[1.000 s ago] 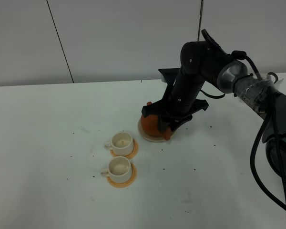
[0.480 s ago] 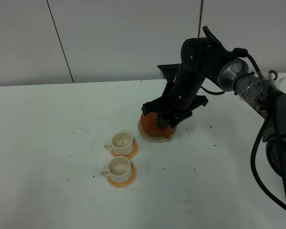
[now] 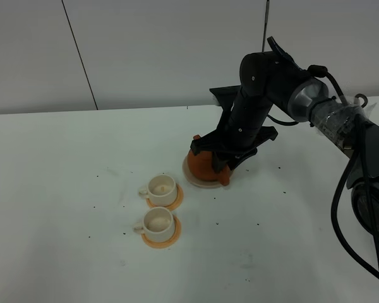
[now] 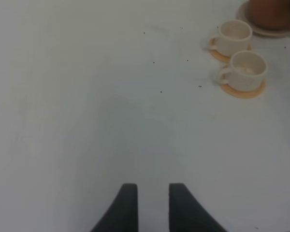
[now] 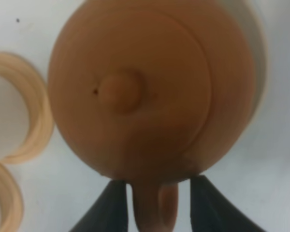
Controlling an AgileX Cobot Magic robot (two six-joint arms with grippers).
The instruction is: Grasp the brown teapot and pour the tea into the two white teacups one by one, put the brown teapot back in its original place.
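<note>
White table (image 3: 63,208) w/ dark specks (image 3: 217,223); teacups (image 3: 162,187) on orange coasters (image 3: 179,199) nr teapot (image 3: 201,165).

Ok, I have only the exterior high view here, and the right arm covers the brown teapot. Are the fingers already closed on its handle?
Observer: No. In the right wrist view the right gripper is open around the loop handle of the brown teapot, with a small gap on each side.
Operator: Is the lid in place?
Observer: Yes, the lid sits flat on the pot, with its knob on top.
Operator: And the left arm? I do not see it at all.
Observer: The left wrist view shows the left gripper open above the table, with nothing between its fingers.
</note>
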